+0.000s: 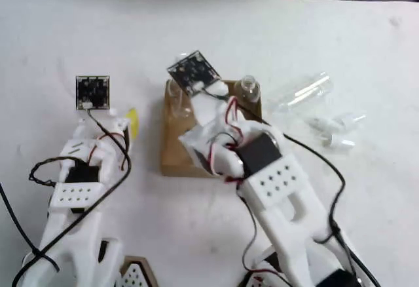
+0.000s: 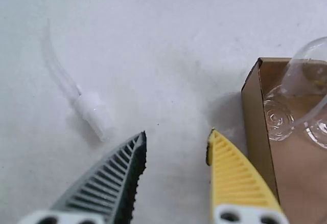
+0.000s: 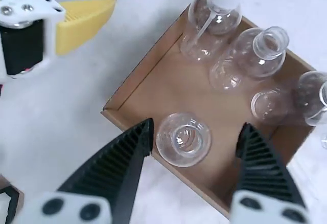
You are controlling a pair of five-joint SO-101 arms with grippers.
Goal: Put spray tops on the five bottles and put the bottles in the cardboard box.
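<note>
white table (image 1: pixel 209 31) | cardboard box (image 1: pixel 171 151) | lying bottle (image 1: pixel 302 94) | loose spray tops (image 1: pixel 339 143)

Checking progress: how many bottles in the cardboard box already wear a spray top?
1: the bottle in a corner of the cardboard box, away from the right gripper. The other bottles there show open necks, though one is cut off.

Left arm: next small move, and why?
Probably slide the left gripper over the spray top lying on the table and close on it. Its jaws stand open and empty, the top lies close beside them, and the bottle under the right gripper in the cardboard box has no top.
</note>
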